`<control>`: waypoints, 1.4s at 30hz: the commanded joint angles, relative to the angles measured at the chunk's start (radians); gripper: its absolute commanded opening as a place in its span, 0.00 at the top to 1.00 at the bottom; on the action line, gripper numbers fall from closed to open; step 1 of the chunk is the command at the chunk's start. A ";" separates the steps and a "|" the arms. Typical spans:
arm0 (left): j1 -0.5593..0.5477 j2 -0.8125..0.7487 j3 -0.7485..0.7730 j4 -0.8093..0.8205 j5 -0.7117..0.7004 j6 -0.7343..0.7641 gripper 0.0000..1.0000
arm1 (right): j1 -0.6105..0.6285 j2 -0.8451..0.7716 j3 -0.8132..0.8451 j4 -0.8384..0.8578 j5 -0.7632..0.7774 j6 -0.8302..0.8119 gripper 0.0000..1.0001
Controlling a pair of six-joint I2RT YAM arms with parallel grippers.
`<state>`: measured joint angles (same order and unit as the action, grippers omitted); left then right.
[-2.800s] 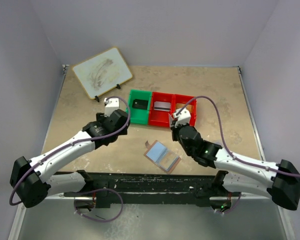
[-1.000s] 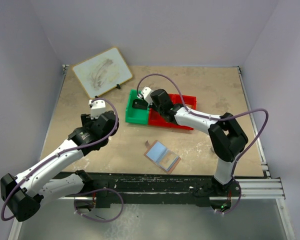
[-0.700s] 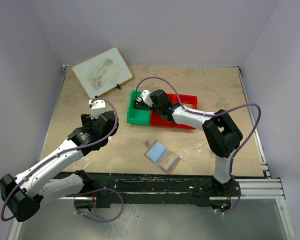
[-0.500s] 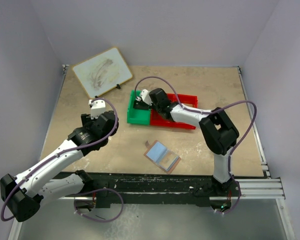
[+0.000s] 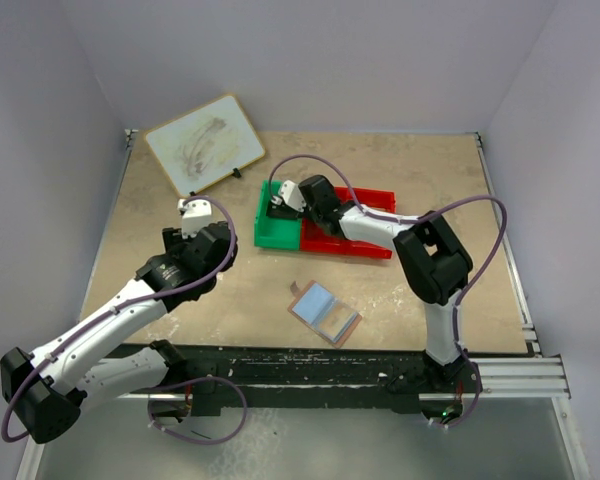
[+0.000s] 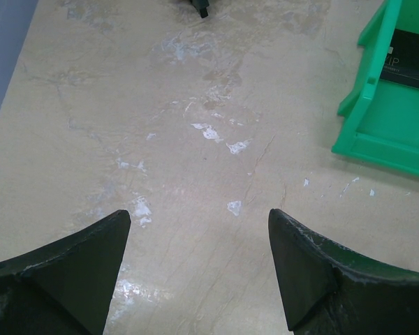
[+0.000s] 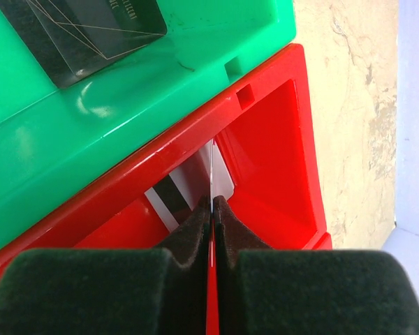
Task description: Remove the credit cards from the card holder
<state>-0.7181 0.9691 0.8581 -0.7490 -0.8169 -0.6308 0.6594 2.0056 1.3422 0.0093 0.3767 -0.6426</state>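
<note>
The card holder (image 5: 323, 311) lies open on the table near the front, pale blue-grey panels up, tan edge showing. My right gripper (image 5: 298, 198) reaches over the bins. In the right wrist view it (image 7: 211, 202) is shut on a thin card (image 7: 211, 171), seen edge-on, above the red bin (image 7: 265, 153). A white card with a black stripe (image 7: 178, 192) lies in that bin. A black card (image 7: 84, 35) lies in the green bin (image 7: 126, 118). My left gripper (image 6: 195, 223) is open and empty over bare table, left of the green bin (image 6: 398, 132).
The green bin (image 5: 270, 232) and the red bin (image 5: 355, 245) stand side by side mid-table. A small whiteboard on a stand (image 5: 204, 144) is at the back left. Grey walls close in three sides.
My right arm has swung from the right red compartment to the border of the green and red bins. My left arm drew back to the left and has held still since.
</note>
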 commanded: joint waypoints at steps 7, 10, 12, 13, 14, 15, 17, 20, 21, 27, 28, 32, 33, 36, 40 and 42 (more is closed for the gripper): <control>0.005 0.012 0.027 0.028 -0.001 0.028 0.23 | -0.019 0.037 0.066 -0.127 -0.083 0.029 0.86; 0.005 0.016 0.027 0.028 0.001 0.029 0.23 | -0.024 0.036 0.075 -0.142 -0.087 0.046 0.81; 0.006 0.020 0.027 0.030 0.005 0.031 0.23 | -0.026 0.026 0.078 -0.141 -0.097 0.055 0.78; 0.005 0.022 0.027 0.030 0.006 0.032 0.23 | -0.029 0.024 0.077 -0.141 -0.101 0.055 0.77; 0.005 0.025 0.027 0.030 0.008 0.033 0.23 | -0.031 0.021 0.076 -0.142 -0.102 0.056 0.75; 0.006 0.027 0.027 0.030 0.009 0.033 0.23 | -0.031 0.018 0.074 -0.144 -0.099 0.055 0.74; 0.005 0.031 0.026 0.030 0.011 0.034 0.23 | -0.034 0.015 0.070 -0.139 -0.089 0.058 0.72; 0.006 0.035 0.027 0.030 0.014 0.036 0.23 | -0.037 0.012 0.071 -0.142 -0.092 0.068 0.71; 0.006 0.036 0.026 0.030 0.015 0.036 0.23 | -0.037 0.009 0.073 -0.146 -0.095 0.073 0.68; 0.006 0.043 0.027 0.031 0.015 0.037 0.24 | -0.038 -0.039 0.065 -0.118 -0.111 0.113 0.54; 0.005 0.044 0.027 0.032 0.016 0.038 0.24 | -0.038 -0.049 0.062 -0.113 -0.115 0.119 0.54; 0.005 0.057 0.028 0.031 0.021 0.039 0.24 | -0.038 -0.095 0.051 -0.099 -0.111 0.146 0.53; 0.005 0.058 0.028 0.031 0.021 0.039 0.24 | -0.039 -0.108 0.049 -0.096 -0.111 0.157 0.53; 0.005 0.059 0.029 0.031 0.021 0.039 0.24 | -0.038 -0.183 0.028 -0.077 -0.157 0.220 0.53; 0.005 0.057 0.028 0.031 0.017 0.039 0.24 | -0.038 -0.344 -0.061 -0.009 -0.183 0.359 0.52; 0.005 0.057 0.028 0.031 0.016 0.039 0.24 | -0.038 -0.438 -0.132 0.022 -0.169 0.449 0.52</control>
<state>-0.7181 1.0313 0.8581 -0.7471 -0.7914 -0.6079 0.6216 1.7412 1.2980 -0.0643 0.2192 -0.3809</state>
